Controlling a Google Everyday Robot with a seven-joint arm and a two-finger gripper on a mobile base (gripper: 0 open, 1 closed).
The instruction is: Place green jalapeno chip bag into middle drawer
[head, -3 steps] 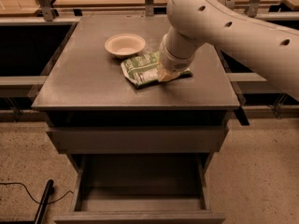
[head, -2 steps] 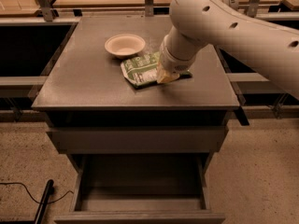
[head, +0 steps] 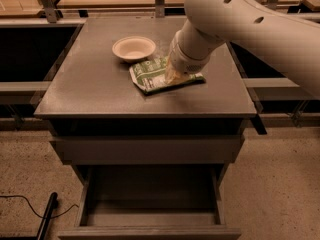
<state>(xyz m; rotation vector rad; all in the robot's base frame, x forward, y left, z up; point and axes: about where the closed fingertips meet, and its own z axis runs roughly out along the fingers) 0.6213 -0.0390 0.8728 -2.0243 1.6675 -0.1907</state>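
The green jalapeno chip bag (head: pixel 149 75) lies flat on the grey cabinet top (head: pixel 95 84), just in front of and to the right of a cream round bowl (head: pixel 133 48). My gripper (head: pixel 173 77) is down on the right half of the bag, at the end of the big white arm (head: pixel 235 19) that reaches in from the upper right. The wrist hides the middle of the bag; a green corner (head: pixel 196 77) shows to its right. The middle drawer (head: pixel 150 204) is pulled open at the bottom, and nothing shows inside it.
A closed grey drawer front (head: pixel 150 150) sits just above the open drawer. A black cable and a dark post (head: pixel 47 215) lie on the speckled floor at lower left. Wooden tables and metal rails stand behind the cabinet.
The gripper has shifted slightly left over the bag. The bag, bowl and drawer have not moved.
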